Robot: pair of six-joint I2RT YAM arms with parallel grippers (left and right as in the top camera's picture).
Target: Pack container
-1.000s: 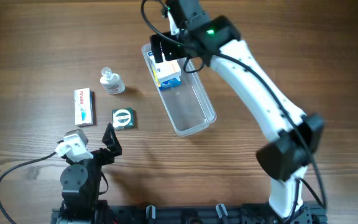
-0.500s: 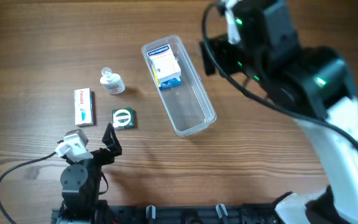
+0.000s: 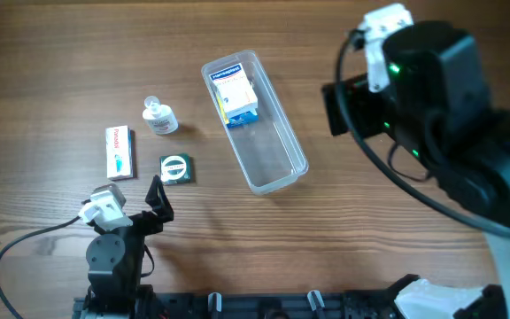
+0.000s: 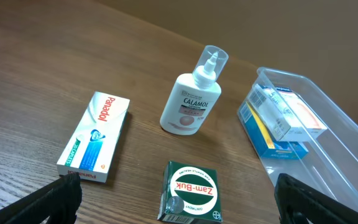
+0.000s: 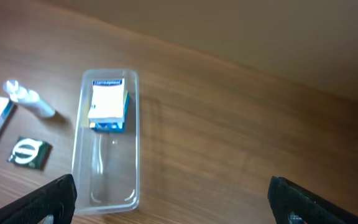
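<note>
The clear container (image 3: 278,165) lies on the table in the overhead view, with a blue-and-white box (image 3: 237,97) in its far end. The container also shows in the left wrist view (image 4: 347,163) and the right wrist view (image 5: 104,182). My right gripper (image 3: 336,106) is open and empty, raised high to the right of the container; its fingers (image 5: 173,202) point at bare wood. My left gripper (image 3: 156,199) is open and empty, low near the front edge, with its fingers (image 4: 182,208) on either side of a green Zam-Buk box (image 4: 191,190).
Left of the container are a white Calamine bottle (image 3: 158,117), a white Panadol box (image 3: 119,151) and the green Zam-Buk box (image 3: 176,168). Bare wood lies right of the container, under my raised right arm.
My right gripper has let go of the blue-and-white box, left it in the container, and pulled up and to the right. The left arm has not moved.
</note>
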